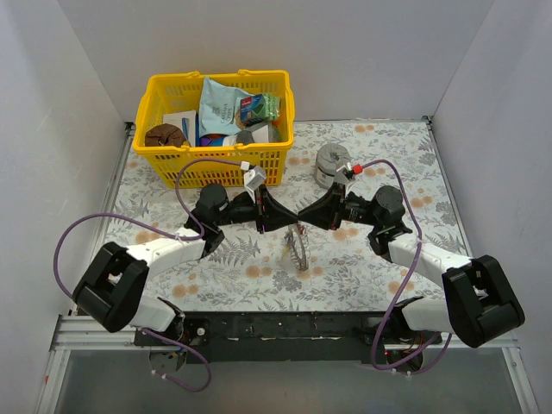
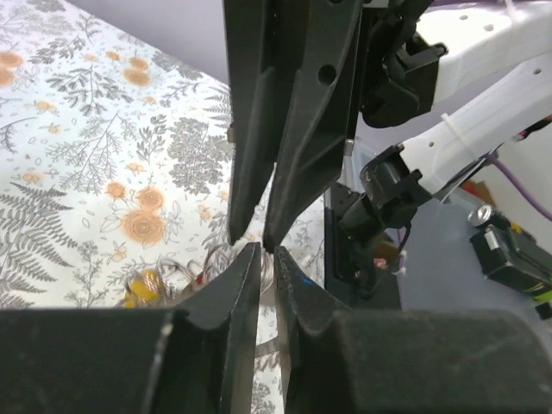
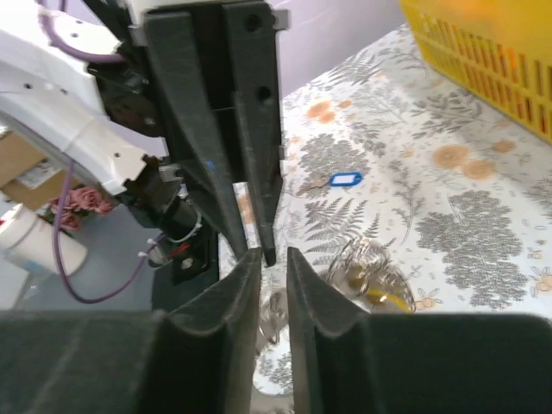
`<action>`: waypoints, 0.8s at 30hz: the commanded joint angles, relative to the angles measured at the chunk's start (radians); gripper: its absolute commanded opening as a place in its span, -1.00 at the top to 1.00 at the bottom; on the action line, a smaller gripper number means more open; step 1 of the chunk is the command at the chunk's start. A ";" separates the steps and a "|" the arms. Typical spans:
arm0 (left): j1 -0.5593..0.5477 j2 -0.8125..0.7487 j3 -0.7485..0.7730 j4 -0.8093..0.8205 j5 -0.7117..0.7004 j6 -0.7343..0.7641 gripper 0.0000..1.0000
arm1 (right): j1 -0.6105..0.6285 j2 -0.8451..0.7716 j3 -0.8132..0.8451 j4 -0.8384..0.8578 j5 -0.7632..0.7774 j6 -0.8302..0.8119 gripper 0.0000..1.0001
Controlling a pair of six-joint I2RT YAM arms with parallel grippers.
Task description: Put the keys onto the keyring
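The two arms are meeting nose to nose over the middle of the worktop [image 1: 371, 267]. The reason looks plain enough. The keyring [image 1: 299, 246] is standing on edge directly under the spot where their tips are coming together, and a ring does not stand like that unless something is gripping its top.

The left tool [image 1: 285, 216] is showing only a sliver of gap between its fingers. I am judging it to be clamped on the keyring's upper rim, though the pinch itself is hiding behind the black fingers. The right tool [image 1: 308, 216] is facing it tip to tip with its fingers slightly apart, gripping nothing I can make out.

A yellow-headed key [image 3: 379, 297] is sitting low beside the wire loops just beneath the tools; whether it is threaded on, I cannot tell. A blue-tagged key [image 3: 343, 179] is lying flat on the floral surface, well apart from both tools and not yet on the ring.
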 commanded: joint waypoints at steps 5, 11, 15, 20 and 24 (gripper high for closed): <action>-0.010 -0.102 0.137 -0.475 -0.065 0.325 1.00 | 0.009 -0.047 0.061 -0.062 0.038 -0.068 0.04; -0.011 -0.116 0.159 -0.546 -0.077 0.379 1.00 | 0.010 -0.070 0.077 -0.185 0.055 -0.149 -0.05; -0.010 -0.113 0.139 -0.560 -0.098 0.374 1.00 | 0.010 -0.101 0.072 -0.312 0.104 -0.231 -0.06; -0.011 -0.078 0.104 -0.552 -0.120 0.338 0.89 | 0.004 -0.135 0.066 -0.559 0.265 -0.315 -0.07; -0.013 -0.024 0.085 -0.545 -0.144 0.290 0.72 | -0.013 -0.117 0.069 -0.688 0.435 -0.343 -0.10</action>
